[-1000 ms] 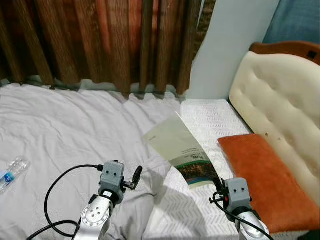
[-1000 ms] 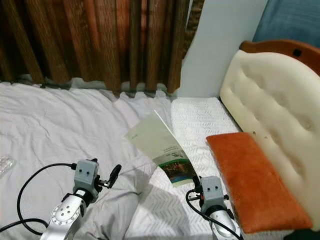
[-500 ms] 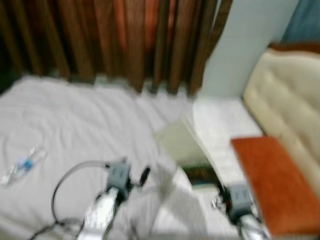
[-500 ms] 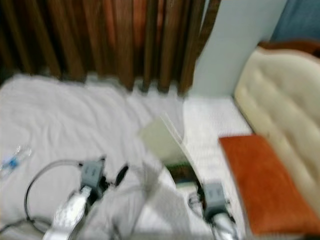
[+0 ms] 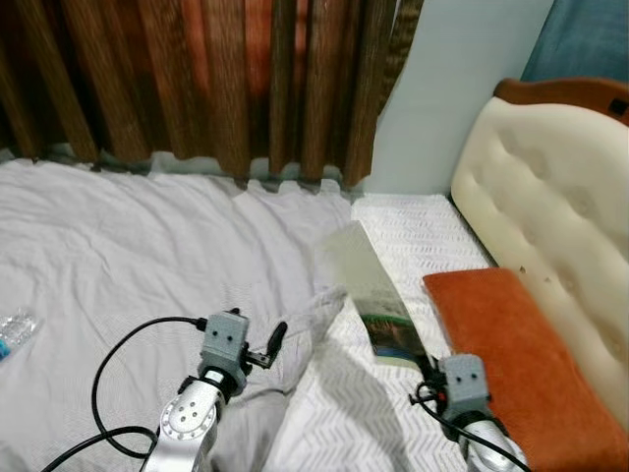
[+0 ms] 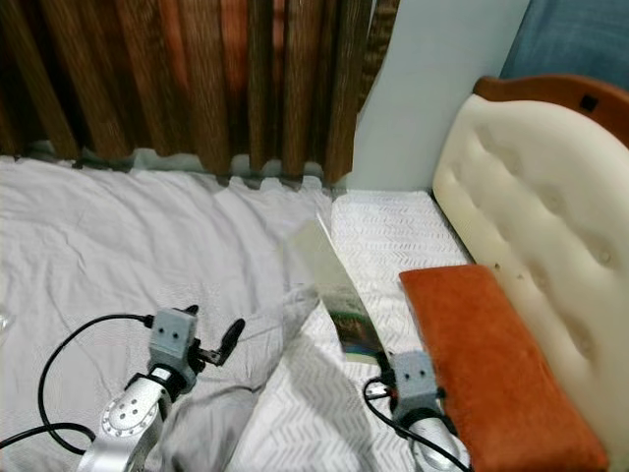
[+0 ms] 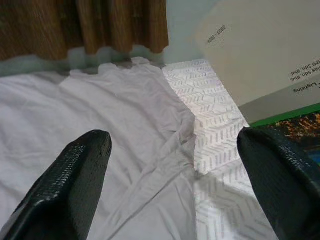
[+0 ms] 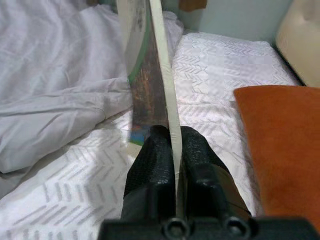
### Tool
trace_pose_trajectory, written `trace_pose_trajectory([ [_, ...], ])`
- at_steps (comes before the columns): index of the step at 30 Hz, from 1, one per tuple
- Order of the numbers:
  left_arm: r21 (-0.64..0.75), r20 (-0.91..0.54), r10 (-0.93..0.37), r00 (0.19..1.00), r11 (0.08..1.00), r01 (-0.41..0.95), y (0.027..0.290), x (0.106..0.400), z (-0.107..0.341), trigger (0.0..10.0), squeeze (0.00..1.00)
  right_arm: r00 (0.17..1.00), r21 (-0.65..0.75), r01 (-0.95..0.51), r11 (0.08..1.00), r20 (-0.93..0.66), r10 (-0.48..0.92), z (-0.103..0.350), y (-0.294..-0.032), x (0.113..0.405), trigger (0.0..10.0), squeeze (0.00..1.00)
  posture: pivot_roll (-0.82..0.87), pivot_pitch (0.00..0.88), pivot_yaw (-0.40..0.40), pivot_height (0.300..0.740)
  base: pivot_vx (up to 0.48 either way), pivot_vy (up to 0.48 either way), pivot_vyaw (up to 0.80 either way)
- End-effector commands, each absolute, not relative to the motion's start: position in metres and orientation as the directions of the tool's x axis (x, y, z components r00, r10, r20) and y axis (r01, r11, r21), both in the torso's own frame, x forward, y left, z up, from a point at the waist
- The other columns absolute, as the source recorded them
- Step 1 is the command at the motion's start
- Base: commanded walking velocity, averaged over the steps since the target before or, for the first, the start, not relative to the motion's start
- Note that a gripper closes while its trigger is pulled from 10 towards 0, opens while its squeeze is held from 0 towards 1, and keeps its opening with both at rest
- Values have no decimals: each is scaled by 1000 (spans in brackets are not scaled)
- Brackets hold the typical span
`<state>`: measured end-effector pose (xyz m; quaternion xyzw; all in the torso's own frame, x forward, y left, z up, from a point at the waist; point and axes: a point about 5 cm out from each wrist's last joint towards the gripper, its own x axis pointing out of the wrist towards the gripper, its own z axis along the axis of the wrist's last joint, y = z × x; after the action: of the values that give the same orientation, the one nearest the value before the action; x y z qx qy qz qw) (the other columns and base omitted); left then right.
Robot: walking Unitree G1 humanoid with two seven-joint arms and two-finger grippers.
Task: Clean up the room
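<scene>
Booklet (image 5: 371,287), thin with a pale cover and a green photo band at its near end, is held lifted off the bed (image 5: 118,256), pinched at the near edge by the right tool (image 8: 170,150), whose two fingers (image 8: 150,160) are closed tight on it; it is tilted up edge-on, above the seam between the grey sheet (image 5: 147,246) and the white patterned cover (image 5: 413,226), just left of the orange pillow (image 5: 501,354). Left tool (image 5: 273,339) hovers low over the rumpled sheet, spread wide, nothing held. A plastic bottle (image 5: 12,332) lies at the far left edge of the bed. The step in hand is judged to be a pick-up and carry-away of the booklet. Next, a steady grip is called for while a place to set it down is found; the thin cover could slip or flex.
</scene>
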<state>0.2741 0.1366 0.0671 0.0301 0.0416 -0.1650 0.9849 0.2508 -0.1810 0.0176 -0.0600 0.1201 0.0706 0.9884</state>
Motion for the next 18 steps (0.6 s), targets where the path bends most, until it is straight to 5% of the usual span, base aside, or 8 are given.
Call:
trace_pose_trajectory([
  [1,31,-79,-351,933,935,354,127,273,69,10000,0,975,-106,-116,988,-200,93,27,-191,255,0,0,27,0,-88,740,360,-315,0],
  [11,24,-79,-360,930,932,362,125,273,69,10000,0,975,-101,-118,988,-202,96,26,-192,254,0,0,22,0,-87,740,360,-315,0],
  [16,12,-101,-351,931,935,354,125,273,66,10000,0,969,-70,-128,989,-219,110,25,-190,255,0,0,23,0,-87,740,0,0,0],
  [18,20,-127,-350,928,934,356,126,273,63,10000,0,952,46,-137,989,-270,145,21,-184,263,0,0,27,11,-79,740,0,0,0],
])
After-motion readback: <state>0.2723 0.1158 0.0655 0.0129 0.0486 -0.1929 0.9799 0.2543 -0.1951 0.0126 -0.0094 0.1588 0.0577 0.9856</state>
